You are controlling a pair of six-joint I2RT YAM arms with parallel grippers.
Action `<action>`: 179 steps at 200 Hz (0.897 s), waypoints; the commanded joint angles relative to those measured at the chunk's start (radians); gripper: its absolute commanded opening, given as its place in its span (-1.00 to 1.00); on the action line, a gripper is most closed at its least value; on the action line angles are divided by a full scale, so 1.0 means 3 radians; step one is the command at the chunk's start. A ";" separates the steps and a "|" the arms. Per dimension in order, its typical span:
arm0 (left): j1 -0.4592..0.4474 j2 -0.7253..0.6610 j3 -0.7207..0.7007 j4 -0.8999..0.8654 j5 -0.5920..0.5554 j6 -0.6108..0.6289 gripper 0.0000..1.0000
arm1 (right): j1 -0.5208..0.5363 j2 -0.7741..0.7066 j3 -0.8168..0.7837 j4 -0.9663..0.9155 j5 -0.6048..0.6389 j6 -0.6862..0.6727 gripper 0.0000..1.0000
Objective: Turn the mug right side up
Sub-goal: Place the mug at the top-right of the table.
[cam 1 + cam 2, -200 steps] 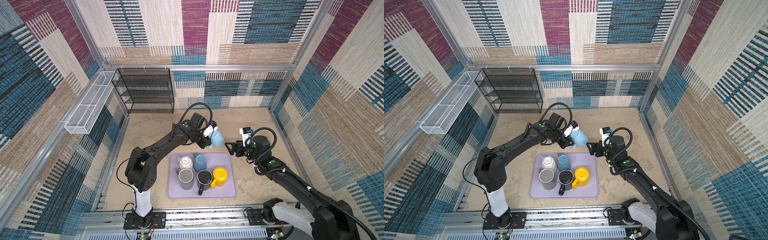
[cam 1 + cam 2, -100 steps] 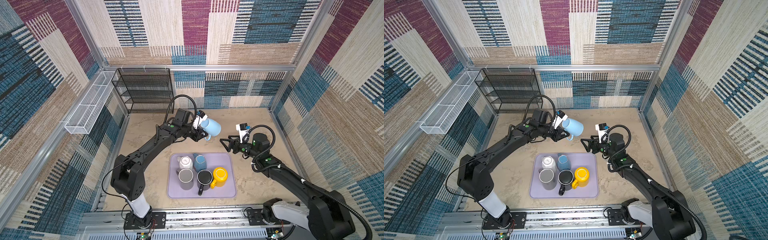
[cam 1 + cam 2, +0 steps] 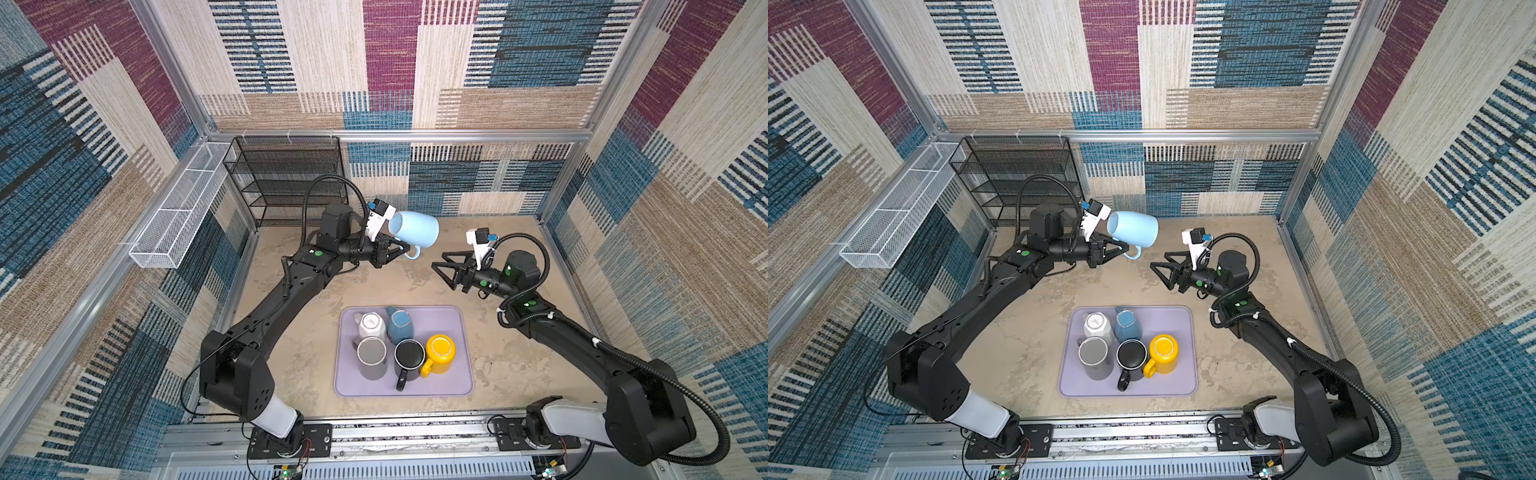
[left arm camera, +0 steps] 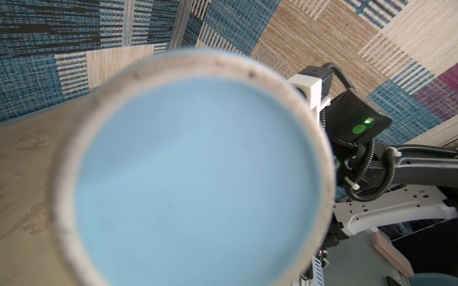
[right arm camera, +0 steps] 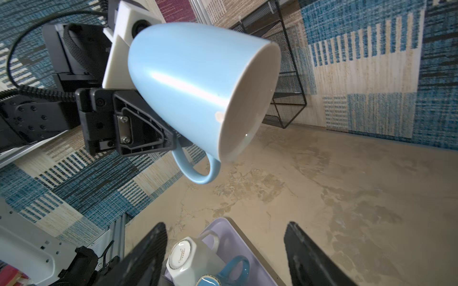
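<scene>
The left pincer point(image 3: 405, 249) is clenched on the handle point(image 5: 198, 173) of the light blue mug point(image 3: 414, 227). Its jaws grip the handle loop close to the mug wall. The mug hangs clear of the surface point(image 3: 328, 291), well short of the rear wall. It lies roughly on its side with the handle underneath. Its base faces the left wrist camera and fills most of that view point(image 4: 198, 168). Its mouth points away from the left arm, toward the right arm's side.

The right pincer point(image 3: 442, 275) is released. Its fingers point(image 5: 148, 255) stand well apart with nothing between them. It faces the mug mouth across a gap and does not touch the mug.

Nearer the robot base, a lilac tray point(image 3: 461, 374) rests on the surface between the two arms. It carries five mugs, all upside down:
- white mug point(image 3: 371, 326)
- blue textured mug point(image 3: 400, 326)
- grey mug point(image 3: 371, 357)
- black mug point(image 3: 409, 357)
- yellow mug point(image 3: 440, 351)

A black wire rack point(image 3: 286, 178) stands in the back left corner. A white wire basket point(image 3: 178, 208) is mounted on the left wall.
</scene>
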 commanded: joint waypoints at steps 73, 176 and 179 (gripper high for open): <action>0.0118 -0.0212 -0.0305 0.1274 0.0676 -0.0670 -1.00 | 0.0000 0.0209 0.0439 0.0476 -0.0794 0.0310 0.50; 0.0139 -0.0154 -0.0545 0.2479 0.0911 -0.1387 -1.00 | 0.0007 0.0365 0.0547 0.1065 -0.1047 0.0808 0.44; 0.0138 -0.0142 -0.0552 0.2497 0.0927 -0.1419 -1.00 | 0.0009 0.0368 0.0549 0.1078 -0.1053 0.0823 0.44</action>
